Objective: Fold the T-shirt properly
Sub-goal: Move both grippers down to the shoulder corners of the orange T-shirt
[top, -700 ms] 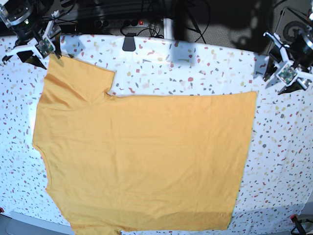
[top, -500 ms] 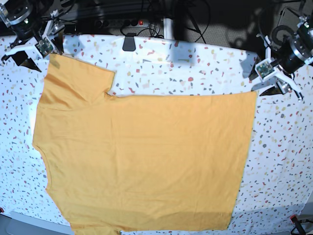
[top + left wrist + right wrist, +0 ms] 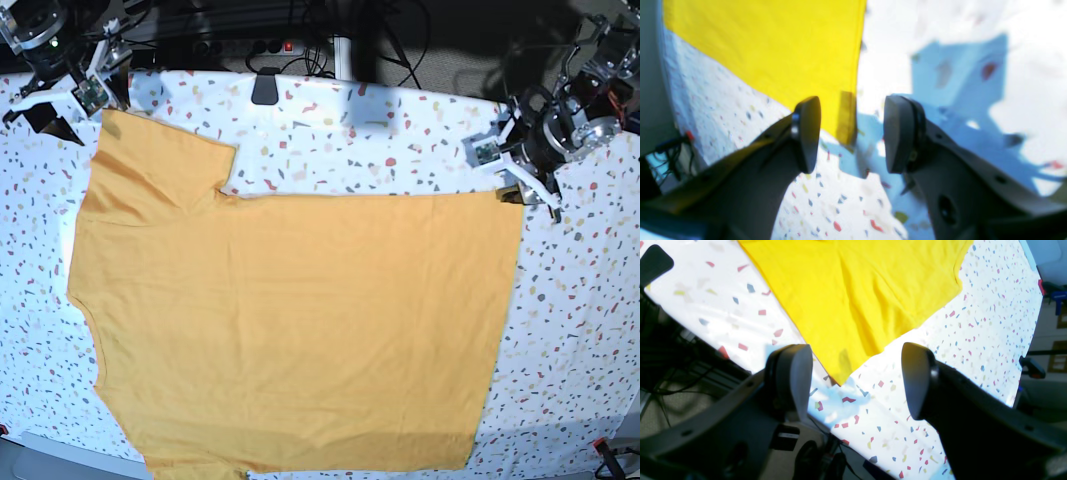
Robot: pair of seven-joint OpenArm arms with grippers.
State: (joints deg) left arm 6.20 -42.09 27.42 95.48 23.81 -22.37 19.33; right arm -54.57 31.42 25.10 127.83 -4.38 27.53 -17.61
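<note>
The mustard T-shirt (image 3: pixel 300 320) lies spread flat on the white speckled tablecloth (image 3: pixel 580 320), one sleeve at the far left. No black marks show on it. My left gripper (image 3: pixel 508 178) is open just over the shirt's far right corner. In the left wrist view the corner of the T-shirt (image 3: pixel 773 50) lies between the fingers of the open gripper (image 3: pixel 853 133), empty. My right gripper (image 3: pixel 78 108) is open at the far left sleeve corner. In the right wrist view the sleeve tip of the T-shirt (image 3: pixel 857 290) points between the fingers of the open gripper (image 3: pixel 855 380).
A black clip-like object (image 3: pixel 264 88) sits at the table's far edge, with cables and a power strip behind it. A red-tipped clamp (image 3: pixel 605 447) is at the near right corner. The shirt's near hem reaches the table's front edge.
My left gripper has swung left and toward the shirt, from beyond its far right corner to right over it. The right gripper has barely moved. The shirt lies as before.
</note>
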